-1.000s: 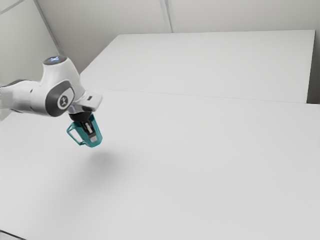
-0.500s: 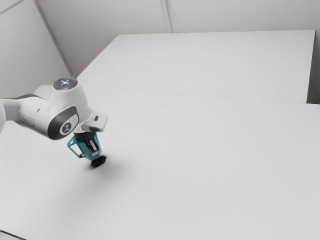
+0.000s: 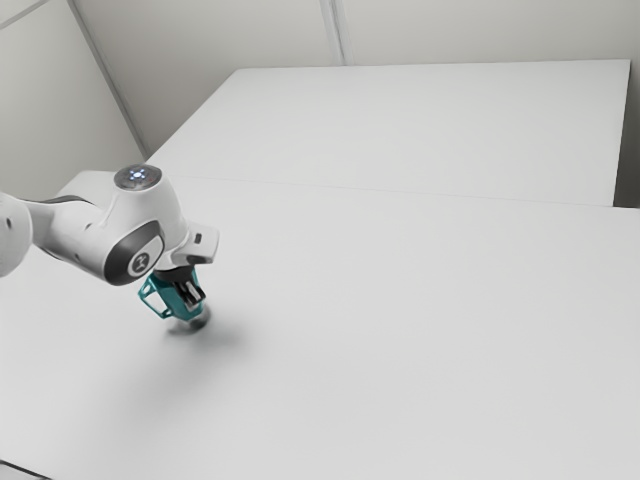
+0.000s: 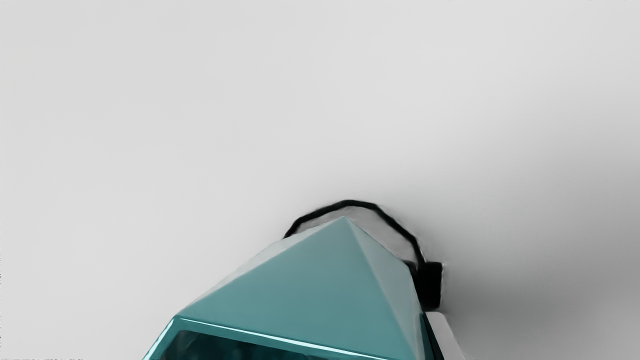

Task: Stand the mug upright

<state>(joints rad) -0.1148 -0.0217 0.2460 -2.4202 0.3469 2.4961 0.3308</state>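
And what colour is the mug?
The mug is teal, a bluish green, best seen in the wrist view.

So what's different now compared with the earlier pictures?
The gripper and the mug have come down together, closer to the table. I can't tell whether the grip has changed. The mug is still tilted, its handle still toward the exterior view's left, and the table is as it was.

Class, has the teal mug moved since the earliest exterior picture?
Yes: the mug has moved down in the exterior view, farther from the thin seam.
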